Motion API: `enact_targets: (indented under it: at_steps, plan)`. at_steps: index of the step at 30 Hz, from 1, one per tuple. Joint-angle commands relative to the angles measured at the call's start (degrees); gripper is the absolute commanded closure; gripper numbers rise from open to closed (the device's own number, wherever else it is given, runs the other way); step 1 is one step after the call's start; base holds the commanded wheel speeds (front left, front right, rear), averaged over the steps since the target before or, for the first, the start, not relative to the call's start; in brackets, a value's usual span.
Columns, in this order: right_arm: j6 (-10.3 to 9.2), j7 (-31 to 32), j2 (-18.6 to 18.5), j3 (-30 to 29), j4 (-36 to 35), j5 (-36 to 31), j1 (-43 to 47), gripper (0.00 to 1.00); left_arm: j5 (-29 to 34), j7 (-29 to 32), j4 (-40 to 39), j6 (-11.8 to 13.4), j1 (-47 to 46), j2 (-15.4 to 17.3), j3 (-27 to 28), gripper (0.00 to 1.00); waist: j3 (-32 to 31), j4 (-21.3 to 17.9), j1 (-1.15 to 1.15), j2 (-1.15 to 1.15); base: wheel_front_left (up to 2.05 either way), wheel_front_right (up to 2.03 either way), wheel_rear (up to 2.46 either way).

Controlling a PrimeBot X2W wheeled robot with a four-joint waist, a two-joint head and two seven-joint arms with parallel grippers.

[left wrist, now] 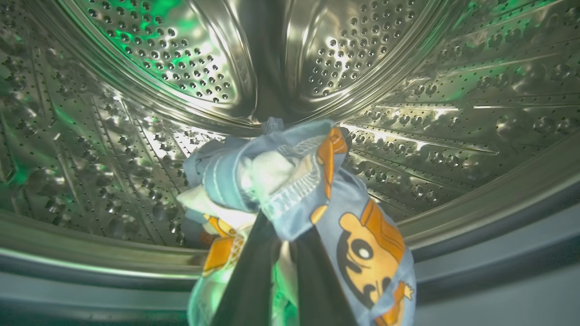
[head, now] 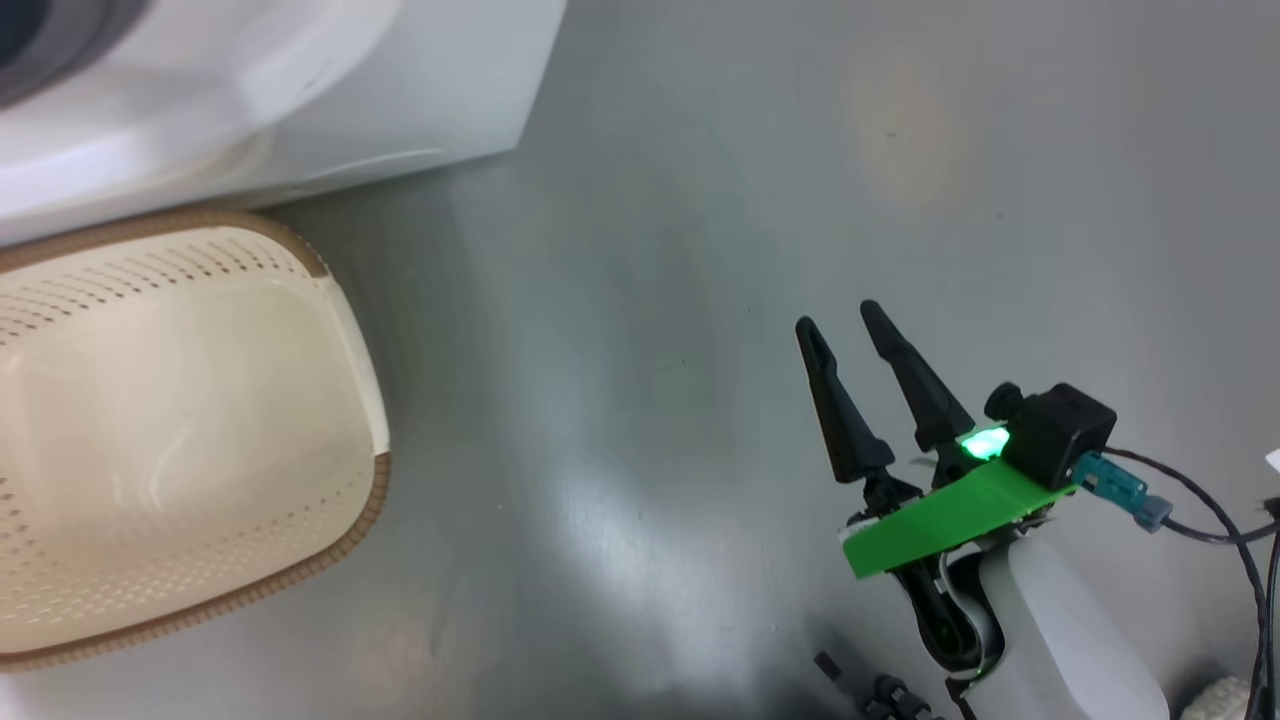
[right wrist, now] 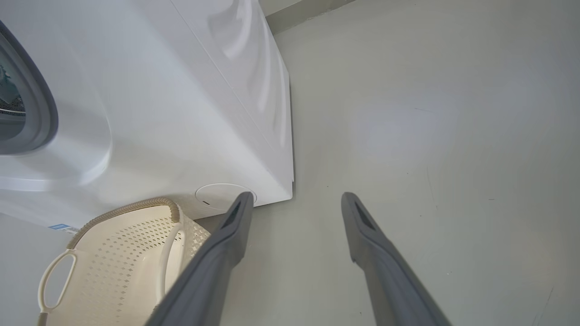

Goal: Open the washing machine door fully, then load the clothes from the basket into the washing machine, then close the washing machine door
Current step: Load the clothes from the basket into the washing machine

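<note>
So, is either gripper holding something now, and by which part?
The left gripper pinches the clothes by a bunched blue fold; the right gripper, open, holds nothing.

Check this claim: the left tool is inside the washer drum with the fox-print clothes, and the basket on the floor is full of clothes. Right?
Wrong in one respect: the basket is empty, as the head view shows. The left tool is indeed inside the drum with the clothes.

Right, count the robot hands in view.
2. The left hand reaches into the washing machine, shut on the clothes; the right hand is open above the floor, right of the basket.
</note>
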Motion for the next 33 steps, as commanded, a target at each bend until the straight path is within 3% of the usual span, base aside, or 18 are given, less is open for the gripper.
enact_targets:
  at_steps: [1, 20, 33]
  plan:
    - [0.09, -0.3, 0.3, 1.2, -1.2, 0.3, 0.3, 0.0, 0.3, -0.7, -1.2, -0.3, -1.6, 3.6, 1.2, 1.0, 1.1, -0.7, 0.0, 0.0, 0.0, 0.0, 0.0]
    - [0.09, -0.3, 0.3, 3.5, -2.1, 2.8, -2.5, 0.0, 3.4, -10.5, 6.3, -2.1, -17.9, 9.8, -1.5, 1.0, 10.6, -4.2, 0.0, 0.0, 0.0, 0.0, 0.0]
    - [0.09, -0.3, 0.3, 4.7, -2.4, 3.6, -3.1, 0.0, 4.0, -14.1, 12.2, -2.0, -26.7, 10.1, -4.4, 1.0, 12.4, -5.4, 0.0, 0.0, 0.0, 0.0, 0.0]
